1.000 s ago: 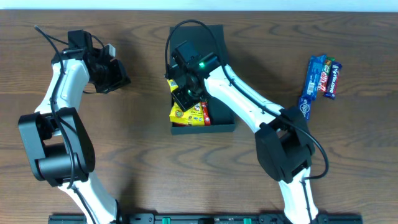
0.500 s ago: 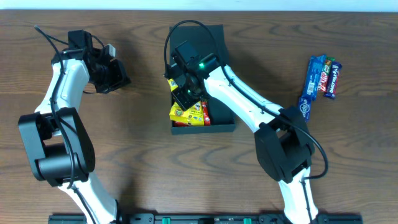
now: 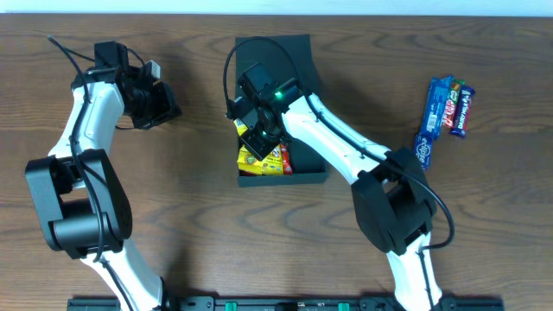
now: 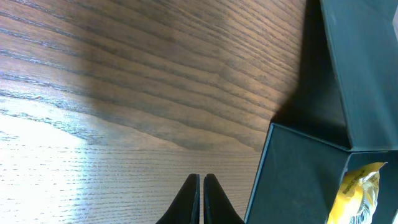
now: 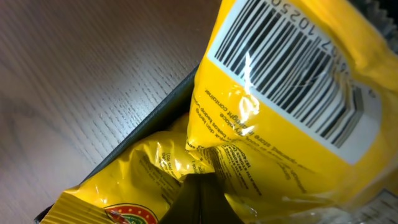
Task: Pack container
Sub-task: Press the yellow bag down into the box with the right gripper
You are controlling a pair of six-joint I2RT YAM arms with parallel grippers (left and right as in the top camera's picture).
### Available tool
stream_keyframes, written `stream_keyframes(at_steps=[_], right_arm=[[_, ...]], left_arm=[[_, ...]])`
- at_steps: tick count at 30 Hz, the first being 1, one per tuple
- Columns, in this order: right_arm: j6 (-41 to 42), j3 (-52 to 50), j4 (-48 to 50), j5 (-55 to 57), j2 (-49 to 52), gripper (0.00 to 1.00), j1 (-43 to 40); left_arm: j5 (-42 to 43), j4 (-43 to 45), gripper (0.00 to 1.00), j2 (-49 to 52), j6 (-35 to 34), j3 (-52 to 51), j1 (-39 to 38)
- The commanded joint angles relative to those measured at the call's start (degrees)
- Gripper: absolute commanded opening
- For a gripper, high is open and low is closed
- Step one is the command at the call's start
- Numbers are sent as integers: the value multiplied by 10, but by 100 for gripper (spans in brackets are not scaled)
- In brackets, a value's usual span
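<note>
The dark teal container [image 3: 308, 170] stands at the table's middle, its flap lid [image 3: 285, 50] open toward the far side. Yellow snack packets [image 3: 252, 159] and a red one [image 3: 286, 159] lie in it. My right gripper [image 3: 257, 136] is down in the container's left part. In the right wrist view its fingers [image 5: 200, 180] are shut on the edge of a yellow barcoded packet [image 5: 280, 112], above another yellow packet and beside the container wall [image 5: 155, 118]. My left gripper [image 3: 168, 111] is shut and empty over bare table, left of the container [image 4: 292, 168].
Several blue candy bars [image 3: 445, 108] lie at the right side of the table. The left wrist view shows its shut fingers [image 4: 201, 182], the lid [image 4: 367, 68] and a yellow packet [image 4: 360, 186] inside the container.
My right gripper has shifted slightly toward the near side, lower into the container, with the yellow packet. The left arm has not moved.
</note>
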Motion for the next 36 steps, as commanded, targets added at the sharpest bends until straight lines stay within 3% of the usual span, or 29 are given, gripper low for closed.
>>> stream_keyframes(at_steps=[1,9,28,36], right_arm=[[-8,5,-23,-17,3,1,16],[-9,44,35,34,-74,1,10],[5,41,100,43,44,1,-13],[33,75,93,41,15,1,-15]], left_arm=[[-3,0,6,5,6,11,0],[-4,0,6,5,6,11,0],[-4,0,6,5,6,11,0],[-6,0,6,5,6,11,0]])
